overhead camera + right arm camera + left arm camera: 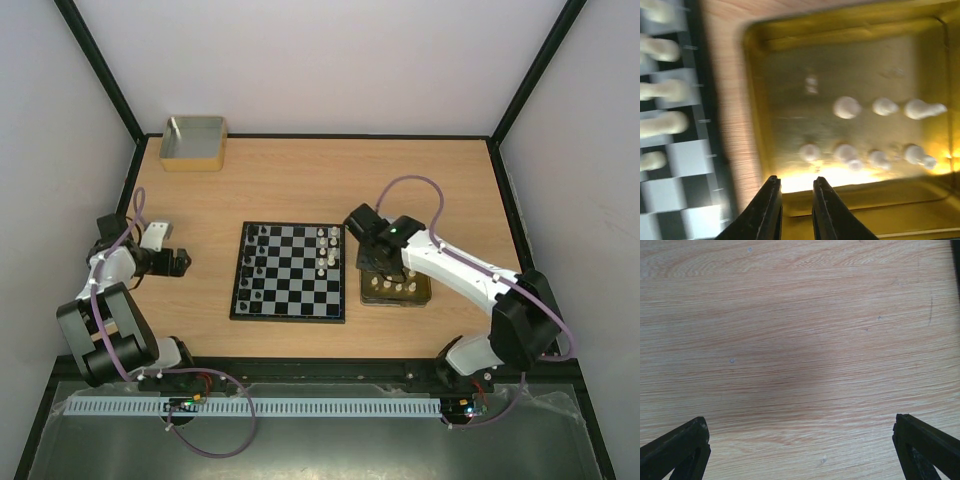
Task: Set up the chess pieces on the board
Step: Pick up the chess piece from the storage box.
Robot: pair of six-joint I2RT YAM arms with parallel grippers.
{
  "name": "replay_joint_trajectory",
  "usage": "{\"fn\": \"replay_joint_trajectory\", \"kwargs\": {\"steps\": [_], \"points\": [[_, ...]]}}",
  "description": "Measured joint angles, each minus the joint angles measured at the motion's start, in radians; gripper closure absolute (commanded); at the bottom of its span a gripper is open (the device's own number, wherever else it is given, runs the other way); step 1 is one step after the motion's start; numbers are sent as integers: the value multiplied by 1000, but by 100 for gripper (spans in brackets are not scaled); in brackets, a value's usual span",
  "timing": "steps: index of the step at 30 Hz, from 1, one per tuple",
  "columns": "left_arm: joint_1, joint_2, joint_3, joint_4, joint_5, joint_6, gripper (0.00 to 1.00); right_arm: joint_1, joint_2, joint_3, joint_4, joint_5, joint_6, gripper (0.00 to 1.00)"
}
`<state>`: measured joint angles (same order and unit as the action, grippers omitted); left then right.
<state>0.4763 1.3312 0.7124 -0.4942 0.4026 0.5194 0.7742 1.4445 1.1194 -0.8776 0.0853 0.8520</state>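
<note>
Right pincer (795, 180), narrowly parted and empty, hangs over the near wall of the gold tin (850, 30). The white chess pieces (847, 107) stand just ahead, apparently upright. The board (290, 315) lies to its left. Left pincer (800, 420), released, is well apart.

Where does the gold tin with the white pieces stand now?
In the top view, the gold tin sits on the table just right of the board, under the right gripper.
</note>
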Motion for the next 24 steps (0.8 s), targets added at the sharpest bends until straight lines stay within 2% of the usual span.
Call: {"fn": "replay_joint_trajectory", "kwargs": {"steps": [5, 24], "points": [[-13, 3, 13, -2, -3, -4, 0, -79, -4, -124, 9, -12, -22, 82], [-36, 3, 26, -14, -19, -8, 1, -103, 106, -193, 181, -87, -72, 82]]}}
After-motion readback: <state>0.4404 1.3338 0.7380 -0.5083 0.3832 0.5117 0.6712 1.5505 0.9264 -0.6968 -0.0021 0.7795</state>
